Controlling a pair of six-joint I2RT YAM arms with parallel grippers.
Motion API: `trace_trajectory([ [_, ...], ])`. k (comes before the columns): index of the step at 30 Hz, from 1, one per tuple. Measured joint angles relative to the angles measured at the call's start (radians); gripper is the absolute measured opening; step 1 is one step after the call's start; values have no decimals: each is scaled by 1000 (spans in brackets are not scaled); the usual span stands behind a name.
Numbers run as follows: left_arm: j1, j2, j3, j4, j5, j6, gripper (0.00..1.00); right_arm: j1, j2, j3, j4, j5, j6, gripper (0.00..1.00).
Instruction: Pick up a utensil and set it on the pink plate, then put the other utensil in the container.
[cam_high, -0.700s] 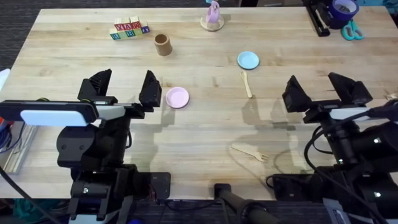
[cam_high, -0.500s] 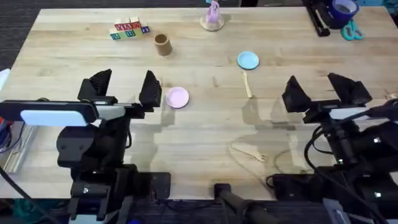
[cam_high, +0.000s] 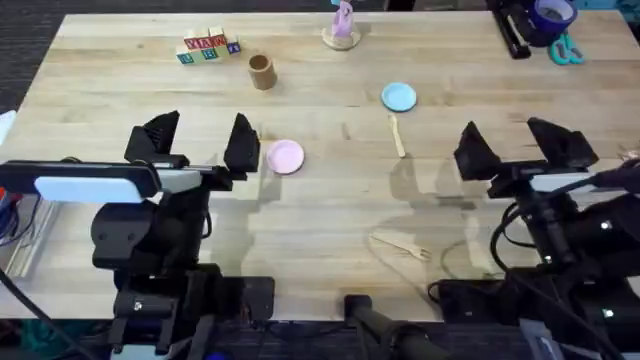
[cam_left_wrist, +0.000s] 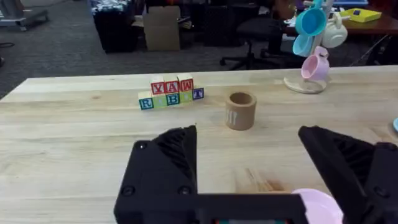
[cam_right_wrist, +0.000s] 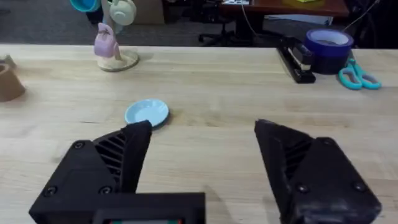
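Two grippers spread wide, holding nothing.
Nothing has shifted: left gripper (cam_high: 200, 138) beside the pink plate (cam_high: 285, 157), right gripper (cam_high: 520, 145), wooden fork (cam_high: 402, 245) untouched.

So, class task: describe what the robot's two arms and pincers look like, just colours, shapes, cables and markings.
Both arms are black, built from chunky rounded joint blocks. Each ends in a black pincer, left pincer and right pincer, with two wedge-shaped fingers ribbed on their inner faces. The left arm carries a white bar-shaped casing. Black cables loop beside the right arm.

2 plates (cam_high: 285, 156), 1 fork (cam_high: 402, 245), 1 spoon (cam_high: 396, 134), 1 cup (cam_high: 262, 71), 2 hands (cam_high: 198, 142).
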Motion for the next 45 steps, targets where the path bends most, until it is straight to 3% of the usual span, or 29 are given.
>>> trace_trajectory([
  [5, 0, 3, 18, -70, -5, -21, 990, -5, 11, 59, -128, 1, 82, 996],
  [6, 0, 40, 79, -126, -7, -54, 991, -16, 67, 124, -279, -2, 142, 996],
  [10, 0, 135, 214, -193, -6, -96, 991, -21, 201, 242, -366, -20, 181, 996],
  [16, 0, 382, 469, -341, 0, -121, 991, -21, 474, 504, -488, -48, 187, 995],
  [25, 0, 830, 908, -651, 59, -129, 993, -22, 938, 942, -764, -111, 96, 996],
  [32, 0, 1068, 1170, -848, 110, -129, 993, -22, 1185, 1205, -989, -118, 75, 995],
  [36, 0, 1145, 1239, -912, 123, -129, 993, -22, 1261, 1274, -1059, -121, 70, 996],
  [45, 0, 1177, 1251, -920, 136, -129, 993, -22, 1279, 1291, -1074, -124, 63, 996],
])
